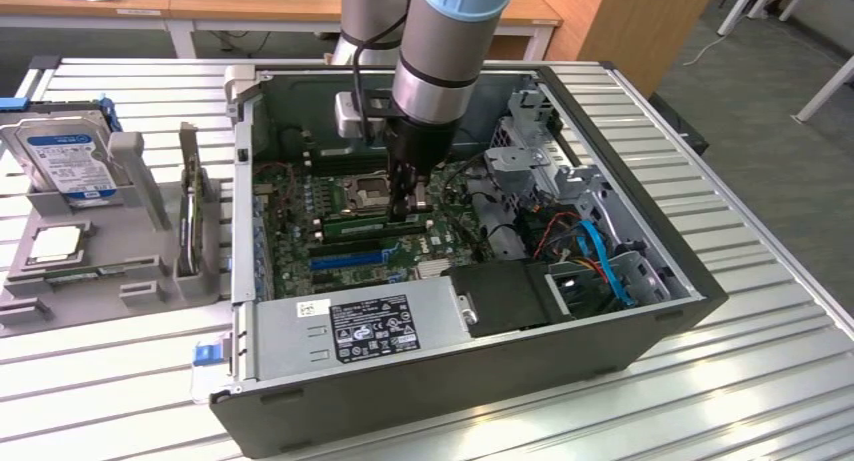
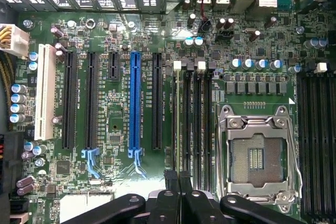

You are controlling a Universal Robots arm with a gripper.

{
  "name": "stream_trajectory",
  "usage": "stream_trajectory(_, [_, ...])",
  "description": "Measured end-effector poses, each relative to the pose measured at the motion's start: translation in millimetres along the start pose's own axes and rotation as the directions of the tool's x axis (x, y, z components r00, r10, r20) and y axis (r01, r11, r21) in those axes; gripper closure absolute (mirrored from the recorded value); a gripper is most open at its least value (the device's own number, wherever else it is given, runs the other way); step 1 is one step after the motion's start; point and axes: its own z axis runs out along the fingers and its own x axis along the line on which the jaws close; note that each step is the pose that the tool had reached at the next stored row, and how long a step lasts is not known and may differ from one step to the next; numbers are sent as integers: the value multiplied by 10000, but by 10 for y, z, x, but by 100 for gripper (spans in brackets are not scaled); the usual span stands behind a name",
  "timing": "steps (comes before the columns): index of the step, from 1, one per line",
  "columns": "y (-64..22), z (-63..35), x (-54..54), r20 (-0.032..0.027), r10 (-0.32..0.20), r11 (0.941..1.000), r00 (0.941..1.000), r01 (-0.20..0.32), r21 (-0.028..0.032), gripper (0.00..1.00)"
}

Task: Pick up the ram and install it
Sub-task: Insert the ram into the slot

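The ram (image 1: 355,224) is a thin green stick standing on edge in a memory slot of the motherboard (image 1: 334,246), inside the open computer case (image 1: 667,301). In the wrist view the ram (image 2: 181,124) shows edge-on as a thin line in the slot beside the empty CPU socket (image 2: 257,156). My gripper (image 1: 407,211) reaches down into the case and is shut, with its tips at the ram's end toward the exterior view's right. The black fingertips (image 2: 170,176) sit closed together over that slot. Whether they pinch the ram or only rest on it, I cannot tell.
A grey power supply (image 1: 360,326) fills the case's near side, and a drive cage (image 1: 534,171) with blue cables (image 1: 607,261) lines the exterior view's right. Outside, at the exterior view's left, a grey holder (image 1: 127,281) carries a hard drive (image 1: 67,156), a square silver chip (image 1: 54,243) and an upright card (image 1: 191,216).
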Motion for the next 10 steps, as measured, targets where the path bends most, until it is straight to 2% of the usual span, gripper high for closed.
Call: stream_trajectory(10, [10,-126,-3,-6,1,10000,10000,-1,-14,89])
